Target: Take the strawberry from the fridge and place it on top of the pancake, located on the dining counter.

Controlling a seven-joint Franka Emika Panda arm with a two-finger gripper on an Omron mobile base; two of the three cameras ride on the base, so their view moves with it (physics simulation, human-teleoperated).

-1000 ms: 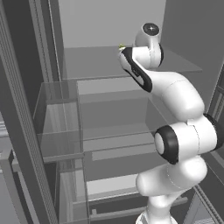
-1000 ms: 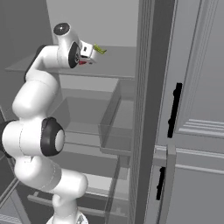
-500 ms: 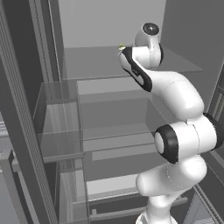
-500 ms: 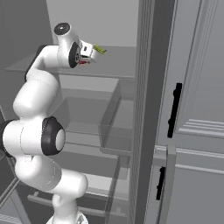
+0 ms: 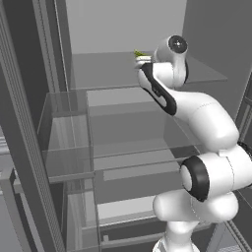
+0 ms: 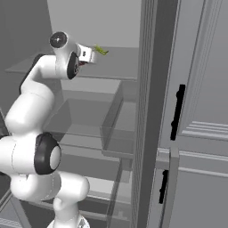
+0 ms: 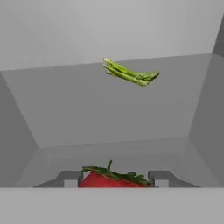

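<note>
The strawberry (image 7: pixel 114 179), red with a green leafy top, sits low between my two dark fingertips (image 7: pixel 72 177) on the fridge's upper shelf (image 7: pixel 109 118). My gripper (image 7: pixel 115 180) is shut on the strawberry, one finger tight against each side. From the base views the arm reaches up into the open fridge (image 5: pixel 113 74), and the gripper (image 6: pixel 87 55) is level with the top shelf. The pancake and the dining counter are out of view.
A bunch of green asparagus (image 7: pixel 130 73) lies further back on the same shelf (image 6: pixel 101 50). Glass shelves and a door bin (image 5: pixel 66 133) sit below. Next to the fridge's dark edge (image 6: pixel 151 111) stand pale cabinet doors with black handles (image 6: pixel 177 111).
The fingers have drawn in on the strawberry. The arm has moved and the base has stayed where it was.
</note>
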